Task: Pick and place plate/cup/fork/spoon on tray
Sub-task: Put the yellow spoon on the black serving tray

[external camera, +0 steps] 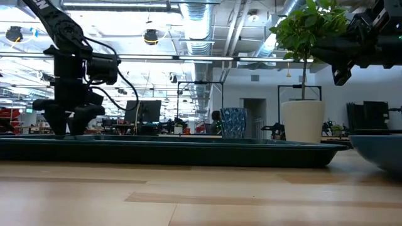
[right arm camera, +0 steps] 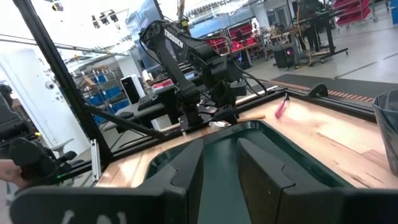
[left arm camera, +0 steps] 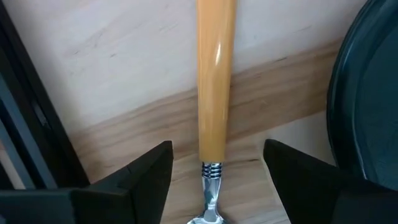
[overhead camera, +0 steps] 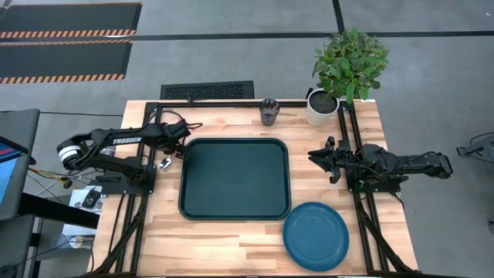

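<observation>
Two arms show from above: the left end effector (overhead camera: 165, 160) sits low at the tray's (overhead camera: 234, 211) left edge, the right end effector (overhead camera: 318, 157) waits beside its right edge. Left wrist view: spread fingers (left arm camera: 140, 174) straddle the spoon (left arm camera: 214, 93), which lies on the tabletop (left arm camera: 118, 68). Right wrist view: its fingers (right arm camera: 186, 171) stand apart.

Spoon (left arm camera: 214, 93) handle running off at twelve o'clock in our left wrist view, its bowl cut off at six, tray (left arm camera: 367, 99) cropped at three, plate (external camera: 380, 150) clipped at three in our low view, fork (right arm camera: 280, 109) only a pink sliver we can't resolve
</observation>
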Tool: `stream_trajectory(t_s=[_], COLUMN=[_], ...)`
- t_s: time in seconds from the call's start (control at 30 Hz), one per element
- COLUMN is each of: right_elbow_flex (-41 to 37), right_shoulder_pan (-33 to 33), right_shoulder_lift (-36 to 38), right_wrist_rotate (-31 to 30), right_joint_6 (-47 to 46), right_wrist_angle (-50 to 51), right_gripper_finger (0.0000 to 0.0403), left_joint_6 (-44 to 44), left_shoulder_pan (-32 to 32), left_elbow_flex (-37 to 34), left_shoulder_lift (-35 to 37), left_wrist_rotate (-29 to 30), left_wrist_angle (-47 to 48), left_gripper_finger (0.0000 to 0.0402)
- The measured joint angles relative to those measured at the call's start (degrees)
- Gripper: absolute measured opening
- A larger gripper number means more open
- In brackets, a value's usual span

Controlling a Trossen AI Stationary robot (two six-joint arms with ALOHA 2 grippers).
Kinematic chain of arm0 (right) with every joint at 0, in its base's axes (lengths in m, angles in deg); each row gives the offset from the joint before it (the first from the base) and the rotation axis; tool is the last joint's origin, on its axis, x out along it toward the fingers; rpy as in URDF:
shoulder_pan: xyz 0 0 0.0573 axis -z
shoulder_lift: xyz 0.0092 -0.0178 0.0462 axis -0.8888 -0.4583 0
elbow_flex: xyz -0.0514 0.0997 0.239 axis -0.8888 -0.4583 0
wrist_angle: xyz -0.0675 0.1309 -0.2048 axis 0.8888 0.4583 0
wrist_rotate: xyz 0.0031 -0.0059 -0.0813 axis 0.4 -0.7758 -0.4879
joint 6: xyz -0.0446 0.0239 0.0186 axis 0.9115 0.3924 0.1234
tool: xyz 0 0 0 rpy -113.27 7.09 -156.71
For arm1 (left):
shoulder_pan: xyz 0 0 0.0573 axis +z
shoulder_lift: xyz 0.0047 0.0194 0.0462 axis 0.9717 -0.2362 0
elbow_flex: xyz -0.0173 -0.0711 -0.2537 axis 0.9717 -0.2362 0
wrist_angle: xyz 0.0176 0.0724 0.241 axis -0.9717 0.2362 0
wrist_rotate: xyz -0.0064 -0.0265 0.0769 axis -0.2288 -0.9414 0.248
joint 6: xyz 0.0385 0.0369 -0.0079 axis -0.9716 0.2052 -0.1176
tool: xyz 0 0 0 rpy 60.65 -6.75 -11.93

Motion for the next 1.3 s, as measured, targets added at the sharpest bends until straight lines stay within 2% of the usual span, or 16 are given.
stream_trajectory(t_s=[0.1,0.37,0.47,0.8,0.9,1.13,1.3], right_elbow_flex=[0.0,0.0,0.0,0.0,0.0,0.0,0.0], right_shoulder_pan=[0.0,0.0,0.0,0.0,0.0,0.0,-0.02], right_shoulder_lift=[0.0,0.0,0.0,0.0,0.0,-0.02,-0.01], right_wrist_rotate=[0.0,0.0,0.0,-0.06,-0.18,-0.45,-5.58], right_joint_6=[0.0,0.0,0.0,-1.06,-2.26,-2.56,-2.13], right_wrist_angle=[0.0,0.0,0.0,-0.04,-0.07,-2.32,-6.85], right_gripper_finger=[0.0123,0.0123,0.0123,0.0123,0.0123,0.0123,0.0123], left_joint_6=[0.68,0.13,0.06,1.62,1.11,-0.17,-0.44], left_shoulder_pan=[0.31,0.34,0.36,0.48,0.47,0.4,-0.47], left_elbow_flex=[-0.36,-0.42,-0.46,1.63,4.73,13.22,20.27], left_shoulder_lift=[-0.04,-0.15,-0.15,-0.44,-0.29,-0.26,0.62], left_wrist_rotate=[-0.52,-1.4,0.07,4.02,4.08,3.85,3.34], left_wrist_angle=[-0.29,-1.4,-1.14,0.33,0.9,10.22,13.56], left_gripper_finger=[0.0215,0.0058,0.0022,0.0023,0.0023,0.0025,0.0023])
